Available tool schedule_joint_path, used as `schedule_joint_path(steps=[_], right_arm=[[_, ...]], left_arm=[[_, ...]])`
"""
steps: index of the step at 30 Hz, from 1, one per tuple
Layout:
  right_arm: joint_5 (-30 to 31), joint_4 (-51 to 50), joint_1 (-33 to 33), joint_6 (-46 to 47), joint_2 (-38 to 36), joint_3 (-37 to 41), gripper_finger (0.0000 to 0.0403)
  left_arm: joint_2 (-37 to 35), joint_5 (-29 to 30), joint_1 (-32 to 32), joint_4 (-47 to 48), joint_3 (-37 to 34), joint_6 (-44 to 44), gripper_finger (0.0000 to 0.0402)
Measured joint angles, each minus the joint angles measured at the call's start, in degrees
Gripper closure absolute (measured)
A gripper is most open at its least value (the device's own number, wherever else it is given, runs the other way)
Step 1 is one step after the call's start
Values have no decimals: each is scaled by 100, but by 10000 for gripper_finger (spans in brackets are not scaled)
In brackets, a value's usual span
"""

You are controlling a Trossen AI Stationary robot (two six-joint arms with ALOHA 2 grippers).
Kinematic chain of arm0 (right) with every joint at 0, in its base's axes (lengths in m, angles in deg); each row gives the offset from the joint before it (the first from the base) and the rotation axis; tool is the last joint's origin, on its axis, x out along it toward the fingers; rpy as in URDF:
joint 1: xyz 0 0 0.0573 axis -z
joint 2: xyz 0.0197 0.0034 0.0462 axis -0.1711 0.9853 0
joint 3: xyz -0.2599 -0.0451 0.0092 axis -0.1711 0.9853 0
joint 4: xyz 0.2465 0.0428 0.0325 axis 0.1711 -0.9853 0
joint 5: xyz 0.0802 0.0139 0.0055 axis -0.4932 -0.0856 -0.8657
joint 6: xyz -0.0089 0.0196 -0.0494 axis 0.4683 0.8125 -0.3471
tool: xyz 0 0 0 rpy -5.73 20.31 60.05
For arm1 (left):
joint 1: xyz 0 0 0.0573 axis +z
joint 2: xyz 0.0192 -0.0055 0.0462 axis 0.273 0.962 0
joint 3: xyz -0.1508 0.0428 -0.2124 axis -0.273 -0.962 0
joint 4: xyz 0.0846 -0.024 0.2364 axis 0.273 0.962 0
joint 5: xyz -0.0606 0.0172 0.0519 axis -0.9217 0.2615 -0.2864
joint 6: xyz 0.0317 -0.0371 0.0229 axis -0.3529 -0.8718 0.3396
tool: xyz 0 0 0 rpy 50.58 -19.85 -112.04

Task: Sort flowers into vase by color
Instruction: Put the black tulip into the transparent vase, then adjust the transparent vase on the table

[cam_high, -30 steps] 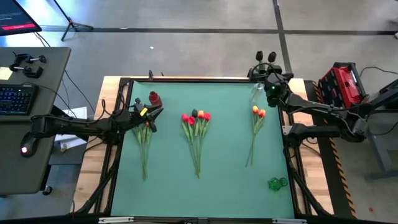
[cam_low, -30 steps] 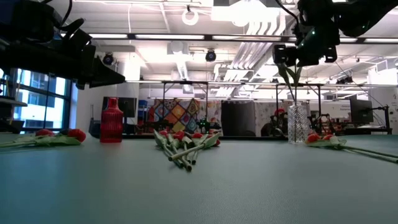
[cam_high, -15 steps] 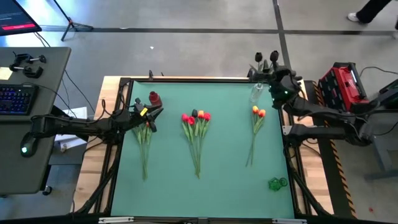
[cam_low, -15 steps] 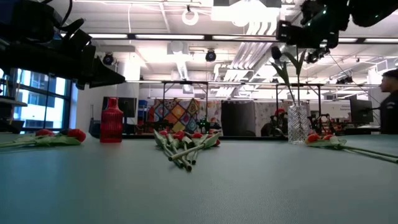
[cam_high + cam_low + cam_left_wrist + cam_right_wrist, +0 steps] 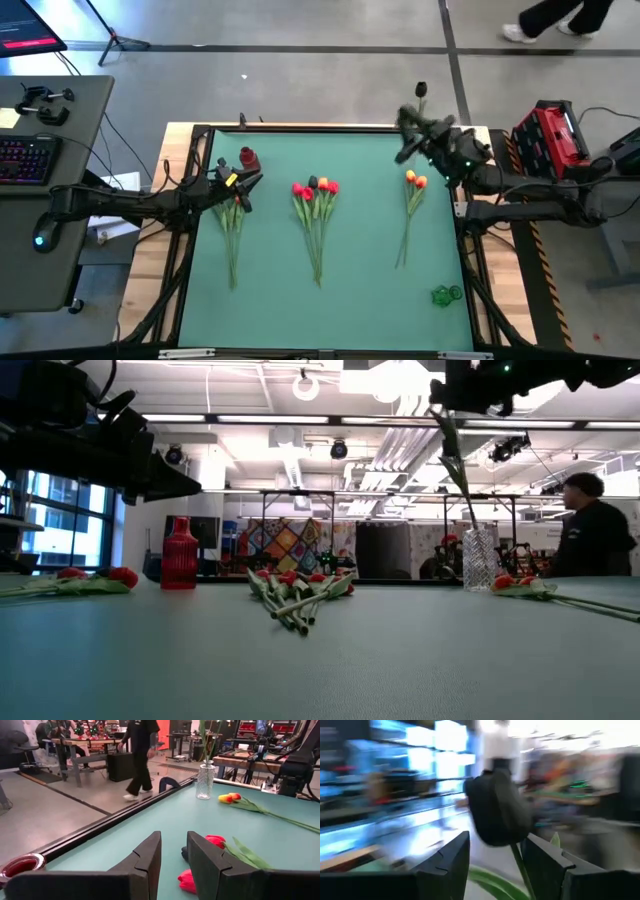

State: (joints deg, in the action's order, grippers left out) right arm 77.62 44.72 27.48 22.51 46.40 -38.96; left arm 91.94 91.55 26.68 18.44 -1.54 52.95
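While hovering, left gripper (image 5: 243, 185): fingers narrowly apart, holding nothing, above red tulips (image 5: 233, 203).
Right gripper (image 5: 410, 137): fingers around near-black tulip (image 5: 496, 807).
Tulip axis: near upright, head up, over glass vase (image 5: 478, 559).

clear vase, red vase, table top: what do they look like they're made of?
Clear vase: looks like glass, or possibly clear plastic; transparent, with a ribbed, glinting wall.
Red vase: translucent, ridged, glossy red; probably glass or plastic, cannot tell which.
Table top: flat matte teal sheet, no glare, likely a mat or coated board, framed in dark rails with pale wood outside.
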Motion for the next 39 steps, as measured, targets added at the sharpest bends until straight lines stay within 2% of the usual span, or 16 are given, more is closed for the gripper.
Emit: schedule_joint_path(steps=[4,7,11,15,17,19,25,31,34,39], right_arm=[[-877,-881,-126,913,308,0,238],[-1062,-1285,-268,1251,658,0,238],[-826,-1259,-420,1229,976,2,238],[-3,-1100,-487,1001,1021,2,238],[511,-1055,-505,837,888,2,238],[757,-1007,-504,679,683,2,238],[753,-957,-505,444,-47,2,238],[558,-1334,-505,539,-491,2,238],[540,-1904,-436,540,-496,-39,238],[410,-3864,16,1038,89,-751,238]], left_arm=[[1,-494,-3,-16,0,-197,322],[1,-776,-18,-28,0,-472,320],[0,-827,-141,-38,6,-808,311],[0,-805,-280,-2,108,-969,300],[0,-761,-331,-21,159,-967,298],[-1,-670,-378,-36,201,-963,298],[1,-517,-481,-4,210,-920,298],[0,-507,-592,115,210,-915,298],[1,-505,-615,166,210,-912,298],[1,-386,-615,162,210,-764,298]])
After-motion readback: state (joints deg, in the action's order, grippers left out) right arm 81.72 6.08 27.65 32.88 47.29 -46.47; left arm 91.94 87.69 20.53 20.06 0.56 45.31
